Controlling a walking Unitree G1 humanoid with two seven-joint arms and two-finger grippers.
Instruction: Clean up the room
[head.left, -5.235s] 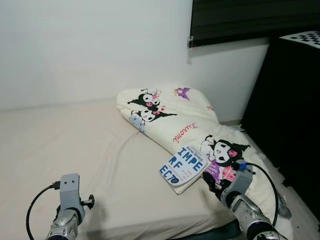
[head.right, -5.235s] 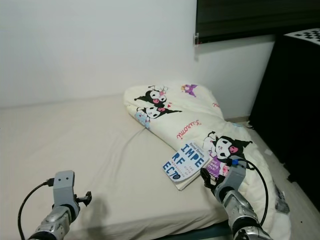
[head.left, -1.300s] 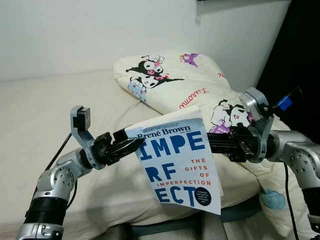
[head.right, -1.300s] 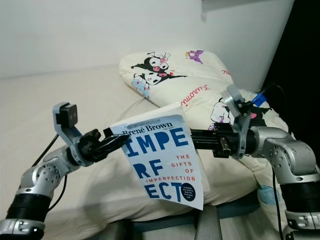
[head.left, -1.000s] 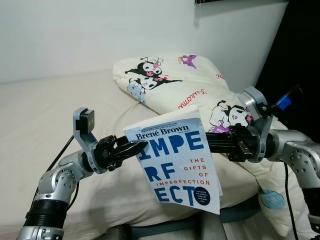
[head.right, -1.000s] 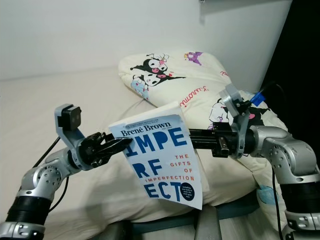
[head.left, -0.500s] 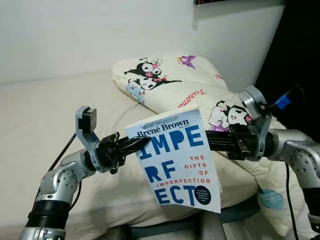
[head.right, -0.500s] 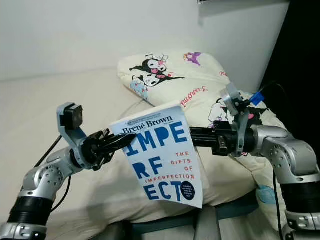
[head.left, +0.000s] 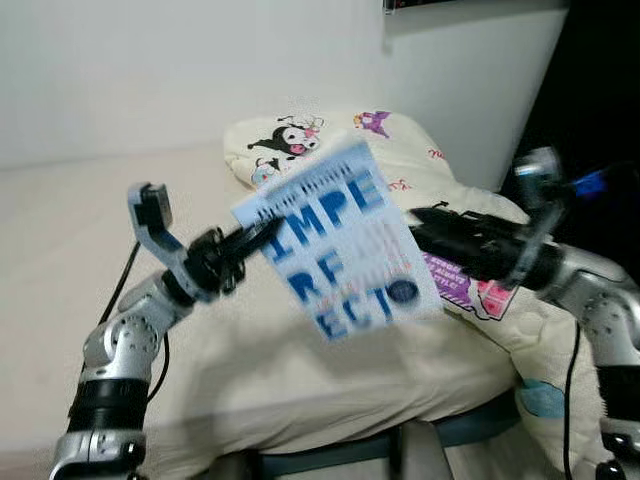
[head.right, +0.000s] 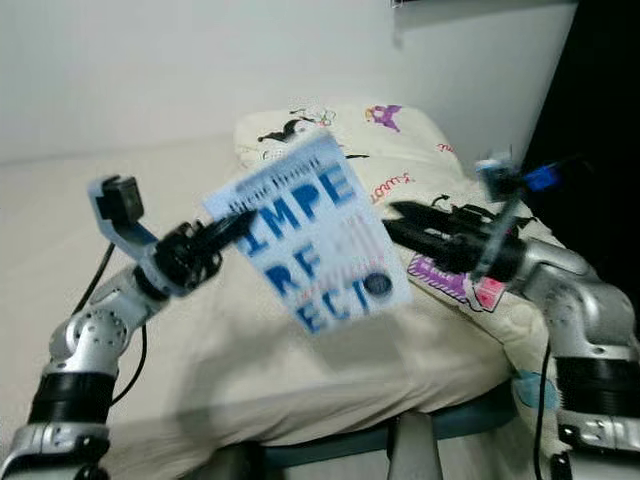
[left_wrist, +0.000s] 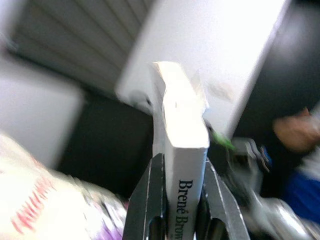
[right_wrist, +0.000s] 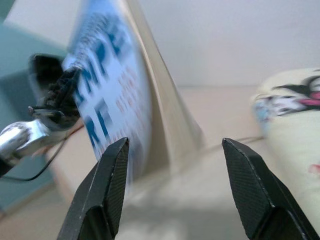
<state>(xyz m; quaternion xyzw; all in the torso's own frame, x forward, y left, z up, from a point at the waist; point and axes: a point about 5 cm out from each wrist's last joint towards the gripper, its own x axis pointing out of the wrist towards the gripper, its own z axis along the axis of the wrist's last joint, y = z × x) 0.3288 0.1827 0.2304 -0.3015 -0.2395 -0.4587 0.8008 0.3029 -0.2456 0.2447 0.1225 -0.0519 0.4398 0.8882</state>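
Left eye view, read from left to right: left gripper (head.left: 255, 238) raised over the cream-sheeted bed (head.left: 60, 240), black fingers (left_wrist: 152, 200) pinched tight on the spine edge of the blue-and-white paperback book (head.left: 335, 238), lifted clear of the mattress and tilted, cover blurred. Further right, right gripper (head.left: 432, 232) just beside the book's far edge, fingers (right_wrist: 112, 185) spread wide and touching nothing, book's pages visible between and beyond them in the right wrist view. Behind, against the white wall (head.left: 180, 70), a cream cartoon-print folded duvet (head.left: 440, 180) lying on the bed. Step in hand, by the look of it: a handover just finished, book now carried by the left gripper alone. Next move likely calls for drawing the right arm clear, then carrying the book off to a proper place without letting it swing or slip from so narrow a pinch.
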